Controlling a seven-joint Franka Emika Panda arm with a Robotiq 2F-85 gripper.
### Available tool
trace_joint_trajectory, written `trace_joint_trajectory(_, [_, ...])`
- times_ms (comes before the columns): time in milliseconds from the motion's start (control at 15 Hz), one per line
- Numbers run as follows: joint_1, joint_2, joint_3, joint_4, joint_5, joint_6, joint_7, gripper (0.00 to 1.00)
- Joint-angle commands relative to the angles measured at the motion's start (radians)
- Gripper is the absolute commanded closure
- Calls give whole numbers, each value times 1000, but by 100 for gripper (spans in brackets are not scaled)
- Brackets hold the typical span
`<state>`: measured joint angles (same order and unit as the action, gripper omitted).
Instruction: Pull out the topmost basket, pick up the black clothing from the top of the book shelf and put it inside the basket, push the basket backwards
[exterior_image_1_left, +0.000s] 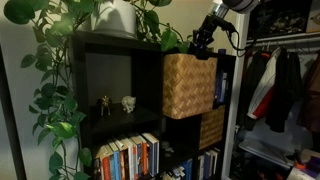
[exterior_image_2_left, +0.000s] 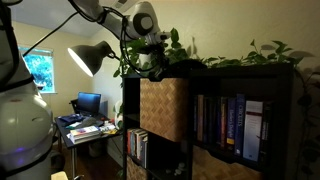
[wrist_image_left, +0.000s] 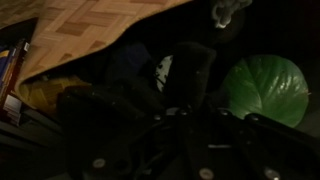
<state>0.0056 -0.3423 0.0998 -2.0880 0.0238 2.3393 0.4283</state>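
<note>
A woven basket stands forward of the top cubby in a dark shelf, with open room in front. Leaves crowd the shelf top. The black clothing, marked with a white patch, lies there just under the fingers. The fingers are slightly parted, not pressed together.

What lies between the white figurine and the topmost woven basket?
The shelf's dark upright divider: in an exterior view, it stands between the white figurine and the woven basket.
</note>
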Motion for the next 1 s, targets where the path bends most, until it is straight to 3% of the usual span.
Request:
trace_joint_trajectory(0, [1, -54, 15, -11, -2, -50, -15, 49])
trace_joint_trajectory(467, [-30, -70, 53, 114, -57, -241, 48, 5])
trace_joint_trajectory(600, [-36, -64, 46, 134, -63, -241, 54, 0])
trace_joint_trajectory(933, [-71, -20, 30, 160, -79, -200, 52, 0])
